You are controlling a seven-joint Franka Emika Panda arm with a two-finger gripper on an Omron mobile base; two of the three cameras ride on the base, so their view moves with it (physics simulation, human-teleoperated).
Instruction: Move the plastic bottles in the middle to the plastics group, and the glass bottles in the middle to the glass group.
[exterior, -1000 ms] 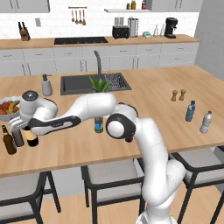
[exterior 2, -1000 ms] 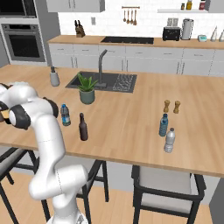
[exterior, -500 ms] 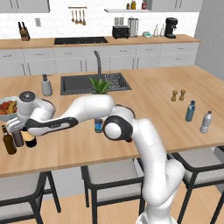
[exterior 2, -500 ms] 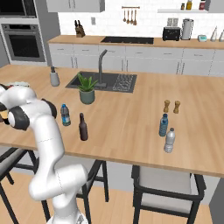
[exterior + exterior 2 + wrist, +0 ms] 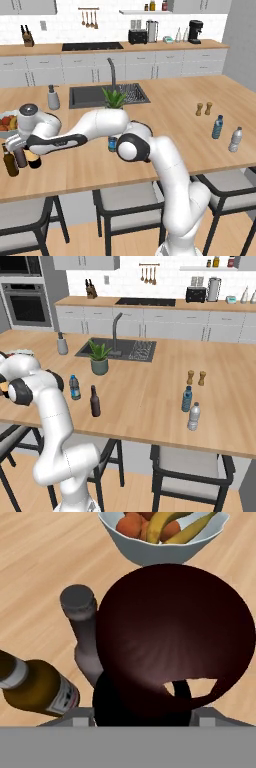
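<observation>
At the far left end of the worktop (image 5: 165, 125), beside the fruit bowl (image 5: 165, 539), the gripper (image 5: 19, 150) holds the wine bottle (image 5: 175, 642) upright among the glass group. Over the last second the arm has barely shifted: the hand has crept slightly lower and to the left, settling the black bottle close against the amber bottle (image 5: 10, 162) and the dull grey-brown bottle (image 5: 85, 637). From the hand camera the dark body of the wine bottle looms right in front of the lens, with the grey-brown bottle just beside it on one side and the amber one leaning across the lower corner of that view. The fingertips are hidden behind the bottle, so I cannot tell for certain whether they are clamped, though the bottle's position against the hand suggests it is held.

That slowing reads as the end of the carry: the wine bottle looks to be at its place, and letting go would be the next step.

Two middle things remain. The beer bottle (image 5: 94, 402) stands near the front edge of the worktop, with the water bottle (image 5: 74, 387) just beside it. The plastics group, a blue-tinted bottle (image 5: 187, 399) and a clear bottle (image 5: 194, 416), waits well apart at the right end.
</observation>
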